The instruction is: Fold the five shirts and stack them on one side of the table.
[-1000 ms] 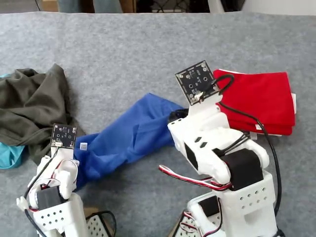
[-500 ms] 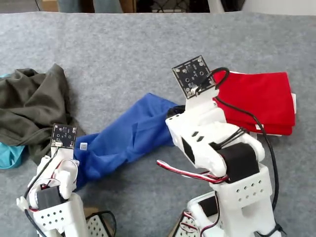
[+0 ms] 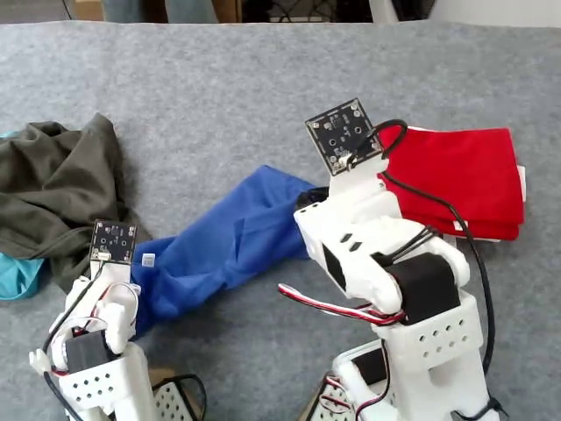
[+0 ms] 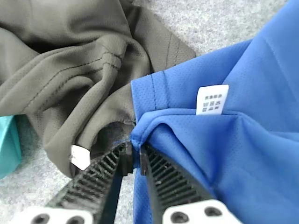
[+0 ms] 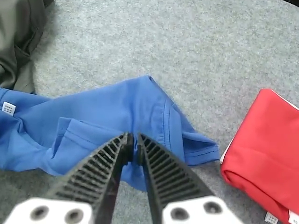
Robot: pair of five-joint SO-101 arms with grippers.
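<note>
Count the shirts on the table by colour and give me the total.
blue shirt: 1
olive shirt: 1
teal shirt: 1
red shirt, folded: 1
Total: 4 that can be told apart. A white edge under the red one may be a fifth.

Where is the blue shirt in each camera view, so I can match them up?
High view: the blue shirt lies diagonally mid-table, between the two arms.
Left wrist view: the blue shirt beside the olive shirt, its edge pinched by the left gripper.
Right wrist view: the blue shirt held by the right gripper, beside the red shirt.
Shared landmark: the shirt's white tag.
</note>
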